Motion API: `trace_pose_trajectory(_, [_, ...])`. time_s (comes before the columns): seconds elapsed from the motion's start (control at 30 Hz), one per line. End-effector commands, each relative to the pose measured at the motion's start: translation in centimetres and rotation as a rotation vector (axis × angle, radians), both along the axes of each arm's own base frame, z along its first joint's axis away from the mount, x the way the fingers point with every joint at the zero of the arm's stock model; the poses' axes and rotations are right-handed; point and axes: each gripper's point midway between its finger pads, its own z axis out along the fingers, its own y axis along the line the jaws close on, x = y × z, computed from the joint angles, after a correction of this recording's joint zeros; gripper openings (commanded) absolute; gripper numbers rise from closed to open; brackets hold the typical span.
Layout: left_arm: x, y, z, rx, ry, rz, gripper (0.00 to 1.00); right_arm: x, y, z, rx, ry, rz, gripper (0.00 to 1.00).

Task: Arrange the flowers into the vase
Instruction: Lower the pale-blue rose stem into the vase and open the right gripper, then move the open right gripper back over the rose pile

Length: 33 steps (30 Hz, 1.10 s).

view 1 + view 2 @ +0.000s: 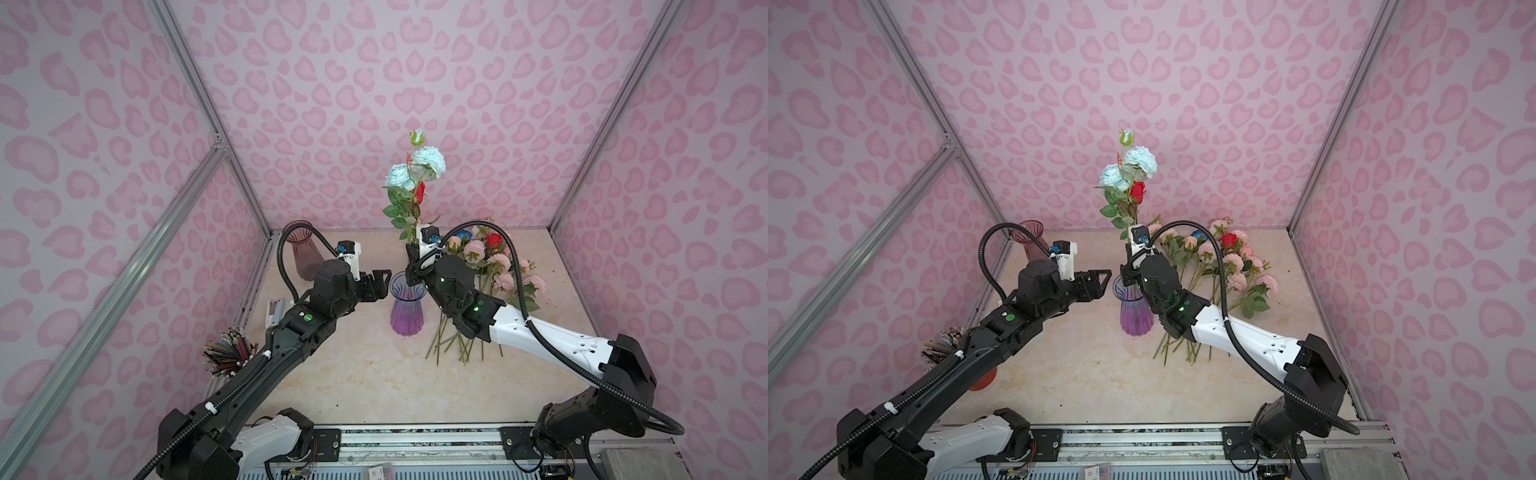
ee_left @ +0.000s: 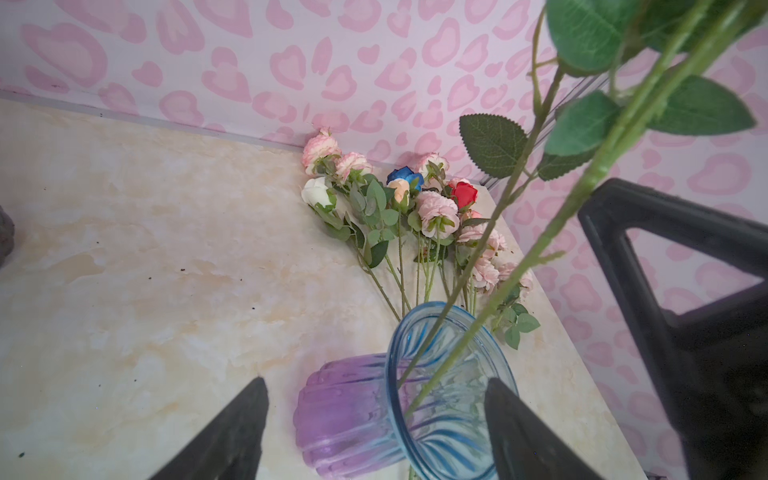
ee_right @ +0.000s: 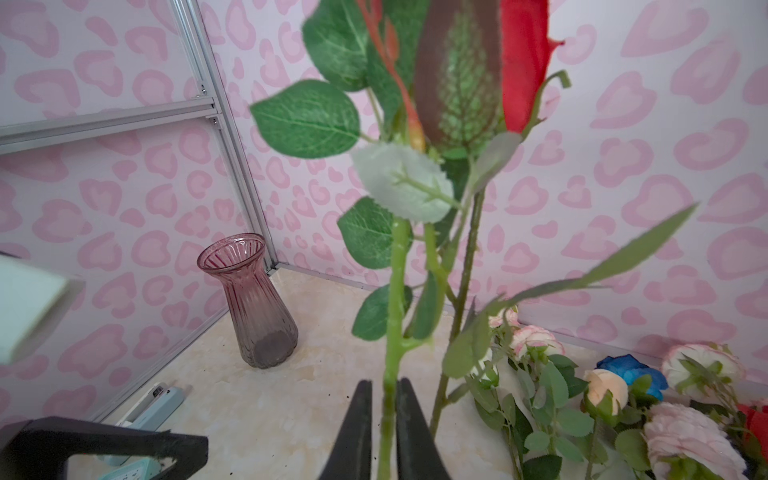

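The blue-and-purple glass vase [image 1: 407, 309] [image 1: 1136, 311] [image 2: 449, 399] stands mid-table. Two light blue flowers [image 1: 430, 163] [image 1: 1140, 161] and a red rose [image 1: 419, 191] [image 1: 1137, 192] [image 3: 523, 62] stand upright in it. My right gripper [image 1: 412, 262] [image 1: 1126, 276] [image 3: 384, 380] is just above the rim with a green stem [image 3: 395, 291] between its jaws. The jaws stand slightly apart, and a thin gap shows on one side of the stem. My left gripper [image 1: 380, 282] [image 1: 1100, 281] [image 2: 376, 380] is open and empty beside the rim. The remaining flowers [image 1: 494, 266] [image 1: 1225, 262] [image 2: 415, 208] [image 3: 623, 395] lie in a pile to the right.
A dark pink vase [image 1: 305, 249] [image 1: 1030, 241] [image 3: 253, 303] stands in the back left corner. A cup of pencils [image 1: 230, 349] [image 1: 942, 345] sits under my left arm at the left edge. A small pale device [image 1: 276, 311] [image 3: 153, 405] lies near the left wall.
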Motion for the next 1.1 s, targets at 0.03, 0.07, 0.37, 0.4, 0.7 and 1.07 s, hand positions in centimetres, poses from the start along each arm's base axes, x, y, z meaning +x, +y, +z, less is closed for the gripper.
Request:
trace_pose_trajectory(0.03, [0.2, -0.5, 0.2, -0.010, 0.003, -0.017, 0.82, 0.0, -0.1, -0.4, 0.005, 0.005, -0.003, 0.15])
trace_pose_trajectory(0.07, [0.2, -0.5, 0.1, -0.008, 0.006, -0.017, 0.82, -0.1, -0.1, -0.4, 0.006, 0.004, -0.001, 0.15])
trace_pose_trajectory(0.37, [0.2, -0.5, 0.0, -0.004, 0.003, -0.020, 0.82, -1.2, -0.8, -0.4, 0.028, 0.009, 0.006, 0.16])
trace_pose_trajectory(0.4, [0.2, -0.5, 0.2, -0.005, 0.000, -0.020, 0.82, -1.3, -0.8, -0.3, 0.029, 0.009, 0.008, 0.16])
trace_pose_trajectory(0.7, [-0.9, 5.7, 4.9, 0.051, -0.175, 0.232, 0.84, -4.6, -4.2, 4.6, 0.083, -0.034, -0.024, 0.19])
trace_pose_trajectory(1.07, [-3.0, 12.4, 7.7, -0.029, -0.275, 0.544, 0.89, 2.3, -16.9, -7.5, 0.247, 0.434, -0.304, 0.29])
